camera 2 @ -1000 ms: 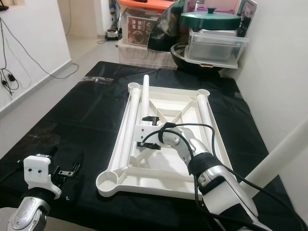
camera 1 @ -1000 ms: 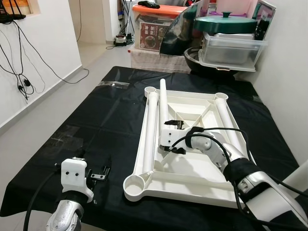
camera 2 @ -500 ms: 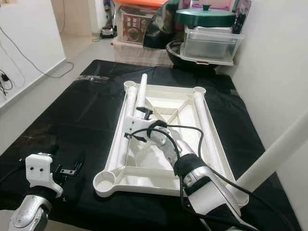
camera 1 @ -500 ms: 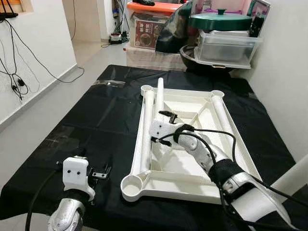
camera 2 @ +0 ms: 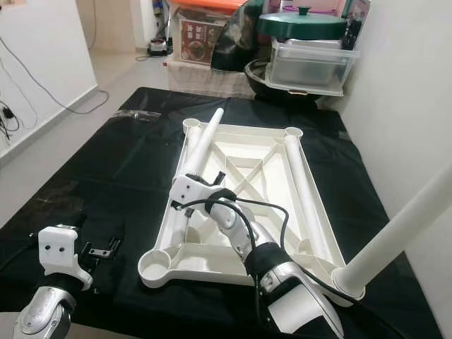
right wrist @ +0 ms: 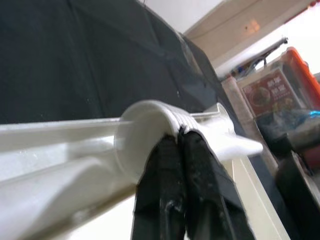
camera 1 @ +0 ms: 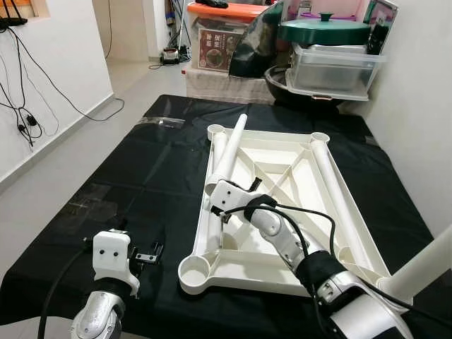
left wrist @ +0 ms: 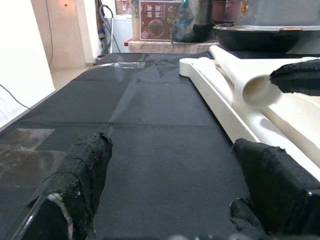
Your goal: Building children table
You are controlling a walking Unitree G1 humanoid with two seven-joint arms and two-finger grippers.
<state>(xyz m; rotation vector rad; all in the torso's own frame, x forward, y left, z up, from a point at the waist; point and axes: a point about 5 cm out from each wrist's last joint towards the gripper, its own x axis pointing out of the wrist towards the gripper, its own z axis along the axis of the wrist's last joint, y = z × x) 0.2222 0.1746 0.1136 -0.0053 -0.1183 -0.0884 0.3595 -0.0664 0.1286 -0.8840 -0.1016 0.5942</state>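
White plastic makes up the children's tabletop [camera 1: 296,265], which is laid upside down on a black sheet [camera 1: 141,176] spread over a table; its underside is ribbed with diagonal braces and carries a round socket at each corner. A white tubular leg [camera 1: 328,185] is seen lying along the right side of the frame, another leg [camera 1: 219,152] along the left side, and a third stands upright in the near right corner socket [camera 2: 395,236]. A further loose leg [camera 1: 231,147] is held at its near end by the right gripper [camera 1: 224,200], its far end over the far rim of the tabletop. In the right wrist view the two black fingers [right wrist: 172,195] are pressed together at the ridged open mouth of this tube. The left gripper [camera 1: 145,256] is kept low over the black sheet, to the left of the tabletop, its padded fingers [left wrist: 82,172] spread apart with nothing between them.
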